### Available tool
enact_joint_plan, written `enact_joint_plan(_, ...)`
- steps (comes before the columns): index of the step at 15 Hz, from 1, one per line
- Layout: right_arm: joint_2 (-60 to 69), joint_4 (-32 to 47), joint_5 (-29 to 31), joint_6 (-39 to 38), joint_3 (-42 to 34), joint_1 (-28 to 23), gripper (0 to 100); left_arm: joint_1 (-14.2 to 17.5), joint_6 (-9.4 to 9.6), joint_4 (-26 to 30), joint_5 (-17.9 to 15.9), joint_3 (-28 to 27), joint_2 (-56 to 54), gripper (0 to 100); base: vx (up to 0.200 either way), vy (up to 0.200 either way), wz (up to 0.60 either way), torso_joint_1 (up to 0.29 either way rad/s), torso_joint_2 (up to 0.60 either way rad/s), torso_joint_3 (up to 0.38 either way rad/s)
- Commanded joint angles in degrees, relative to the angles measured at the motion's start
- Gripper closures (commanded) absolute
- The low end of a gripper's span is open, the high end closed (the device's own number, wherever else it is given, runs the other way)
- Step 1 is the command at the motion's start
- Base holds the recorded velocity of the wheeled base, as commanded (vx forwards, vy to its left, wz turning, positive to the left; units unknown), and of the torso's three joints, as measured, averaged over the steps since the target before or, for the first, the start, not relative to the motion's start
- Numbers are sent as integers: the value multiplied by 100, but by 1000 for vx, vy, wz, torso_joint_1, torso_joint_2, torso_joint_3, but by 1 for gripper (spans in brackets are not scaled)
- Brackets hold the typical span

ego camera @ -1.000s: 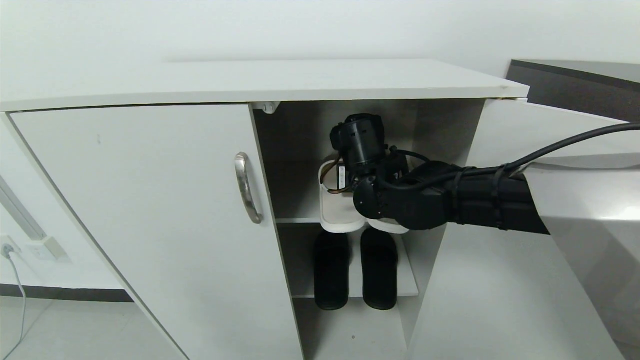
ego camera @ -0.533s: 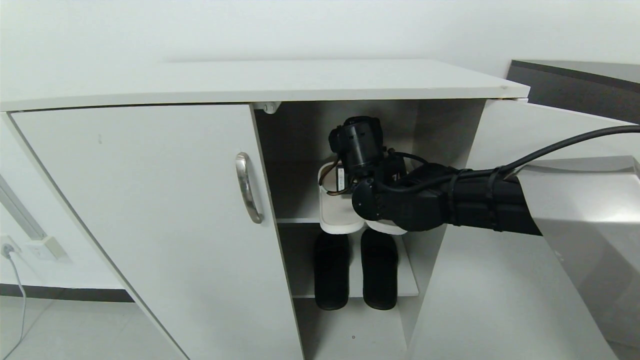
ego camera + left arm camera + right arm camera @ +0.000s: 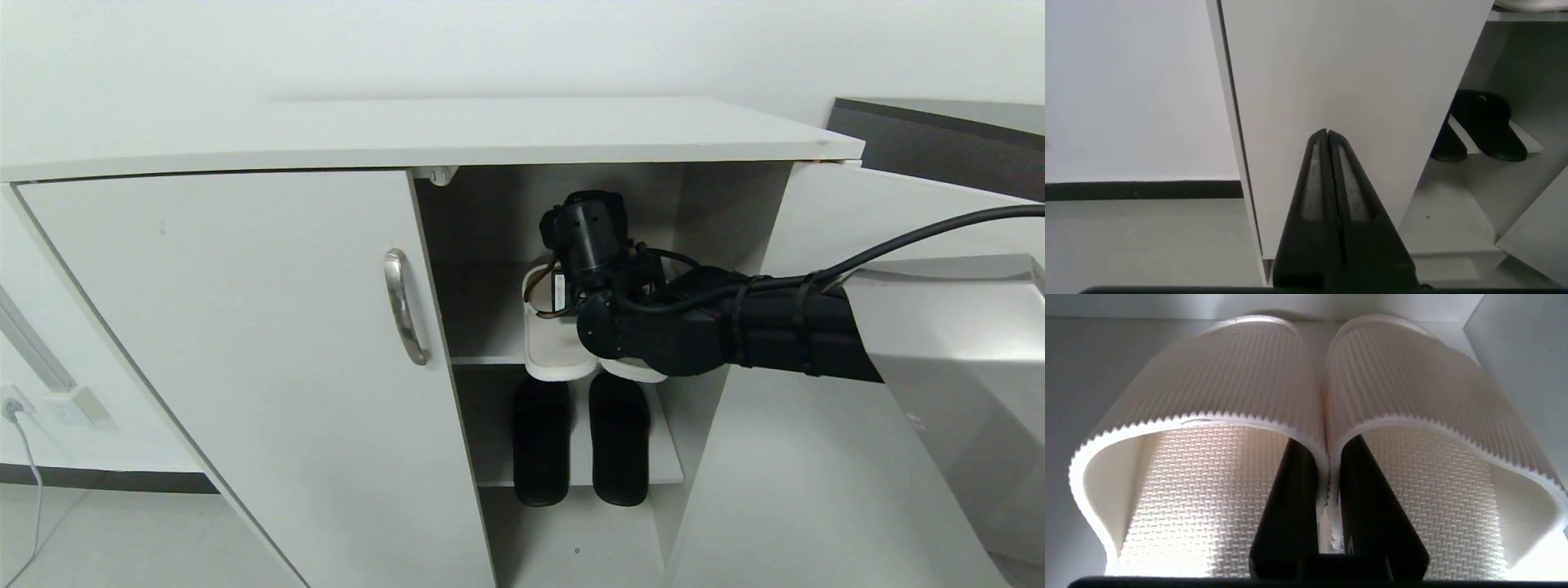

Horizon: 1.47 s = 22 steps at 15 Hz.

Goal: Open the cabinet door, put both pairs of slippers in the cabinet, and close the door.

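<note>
White slippers [image 3: 559, 355] fractionally rightward on shelf [image 3: 486, 359]

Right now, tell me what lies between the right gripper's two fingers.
In the right wrist view, the right gripper has one finger inside each of the white slippers, with their adjoining strap walls pinched between.

A pair of white slippers [image 3: 1249, 384] is seen side by side at the centre of the frame, with ribbed straps and woven-textured insoles. The right gripper [image 3: 1328, 469] is clamped on their touching inner edges. Its black fingers [image 3: 1290, 498] are slid one under each strap, and both edges are pinched between them. The pale cabinet interior [image 3: 1118, 343] is seen behind.
</note>
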<state>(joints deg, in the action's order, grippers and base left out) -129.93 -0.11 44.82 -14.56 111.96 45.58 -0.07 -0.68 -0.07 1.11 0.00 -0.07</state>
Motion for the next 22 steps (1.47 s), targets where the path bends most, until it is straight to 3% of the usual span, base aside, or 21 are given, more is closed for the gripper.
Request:
enact_joint_plan(1, 11, 2, 0, -3, -16, 3, 0, 7, -2, -1, 12, 0, 7, 100, 0, 0, 0, 0, 0, 0)
enact_joint_plan(9, 565, -33, 44, -250, -798, 241, 0, 7, -11, -1, 3, 0, 7, 100, 0, 0, 0, 0, 0, 0)
enact_joint_plan(13, 1593, -174, -18, -364, -1950, 654, 0, 7, -11, -1, 12, 0, 7, 100, 0, 0, 0, 0, 0, 0)
enact_joint_plan(18, 2736, -1219, -396, -355, -3936, 1049, 0, 7, -11, -1, 12, 0, 7, 100, 0, 0, 0, 0, 0, 0)
enact_joint_plan(19, 2850, -1334, -492, -355, -4147, 1058, 100, 7, -11, -1, 12, 0, 7, 100, 0, 0, 0, 0, 0, 0)
enact_joint_plan(22, 3413, -1852, -1266, -311, -5395, 1252, 100, 7, -11, -1, 12, 0, 7, 100, 0, 0, 0, 0, 0, 0)
